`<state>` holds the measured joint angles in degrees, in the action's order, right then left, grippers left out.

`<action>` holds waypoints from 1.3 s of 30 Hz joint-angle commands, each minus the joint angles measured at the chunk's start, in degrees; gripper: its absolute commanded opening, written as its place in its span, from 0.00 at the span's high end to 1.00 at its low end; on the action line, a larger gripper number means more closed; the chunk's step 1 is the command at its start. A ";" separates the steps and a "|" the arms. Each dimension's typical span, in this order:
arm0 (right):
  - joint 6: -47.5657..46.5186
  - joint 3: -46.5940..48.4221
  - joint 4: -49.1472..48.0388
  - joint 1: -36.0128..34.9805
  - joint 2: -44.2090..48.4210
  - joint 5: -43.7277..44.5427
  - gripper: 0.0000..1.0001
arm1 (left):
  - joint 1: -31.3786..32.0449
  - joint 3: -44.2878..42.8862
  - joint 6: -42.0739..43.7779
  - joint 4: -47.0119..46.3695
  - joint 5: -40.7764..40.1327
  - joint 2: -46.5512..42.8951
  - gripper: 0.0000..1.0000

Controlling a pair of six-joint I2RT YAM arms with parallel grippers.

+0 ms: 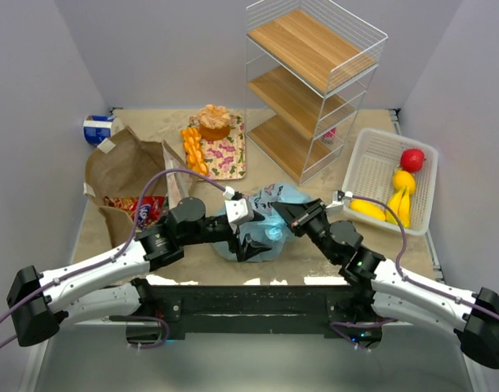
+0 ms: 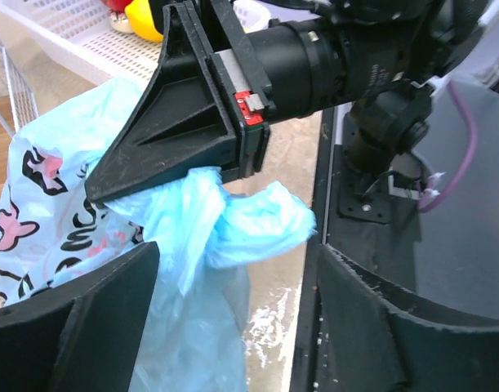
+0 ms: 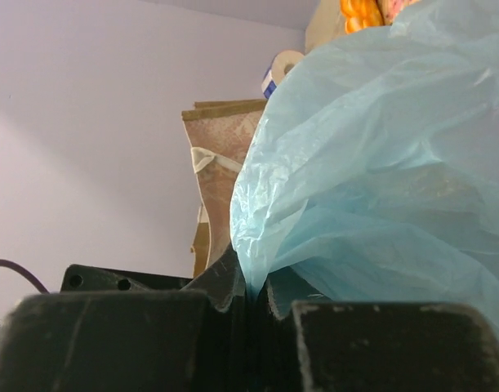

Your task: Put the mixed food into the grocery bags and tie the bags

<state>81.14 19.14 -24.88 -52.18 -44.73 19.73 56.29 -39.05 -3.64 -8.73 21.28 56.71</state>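
Reading across from the left, the brown paper bag [image 1: 122, 163] lies open at the far left with red snack packets [image 1: 139, 208] at its mouth. Next comes the left gripper [image 1: 256, 238], its fingers spread wide. The light-blue plastic bag [image 1: 274, 198] sits at the near middle, between the two arms. Its bunched handles [image 2: 233, 220] stick out towards the right gripper [image 1: 286, 219], whose jaws are pressed together, pinching that twisted plastic. In the left wrist view the bunch hangs just ahead of the open left fingers, in line with their gap, so I judge the left arm best placed to take the loose end for the tie. At the far right, the white basket [image 1: 380, 155] holds a red fruit [image 1: 412, 159] and yellow fruit [image 1: 400, 192]
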 commanded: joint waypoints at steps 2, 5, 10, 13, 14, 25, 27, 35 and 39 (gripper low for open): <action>-6.87 0.03 -4.64 2.78 2.63 -1.95 1.00 | -0.04 -7.79 3.37 11.25 2.99 -1.69 0.14; -10.38 0.11 -5.35 4.72 3.42 -6.52 1.00 | -0.13 -7.98 3.38 13.57 -3.59 -0.46 0.16; -12.24 -0.94 -6.58 8.32 4.83 -12.07 1.00 | -0.13 -4.64 1.27 2.24 -8.88 1.56 0.28; -13.72 0.11 -7.46 9.99 4.30 -15.94 1.00 | -0.13 -2.62 -0.31 -3.73 -7.23 4.36 0.42; -14.17 0.55 -7.89 10.26 4.04 -16.73 1.00 | -0.13 -2.09 -1.97 -5.31 -6.00 5.25 0.51; -18.03 3.80 -12.12 13.68 0.61 -23.76 1.00 | 7.51 7.05 -15.25 -32.29 -2.20 12.37 0.87; -18.39 4.24 -11.77 14.47 0.61 -25.08 1.00 | 8.57 8.72 -18.06 -37.99 -2.21 13.16 0.86; -17.96 4.95 -14.99 24.23 -3.60 -42.29 1.00 | 7.00 11.36 -17.19 -33.47 -10.98 3.87 0.27; -17.95 6.96 -17.92 26.17 -8.70 -51.09 1.00 | 4.09 10.58 -17.45 -26.37 -13.28 -1.86 0.24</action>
<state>63.46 21.93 -35.57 -27.29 -50.15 -19.68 62.70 -27.31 -20.91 -38.63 12.95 59.27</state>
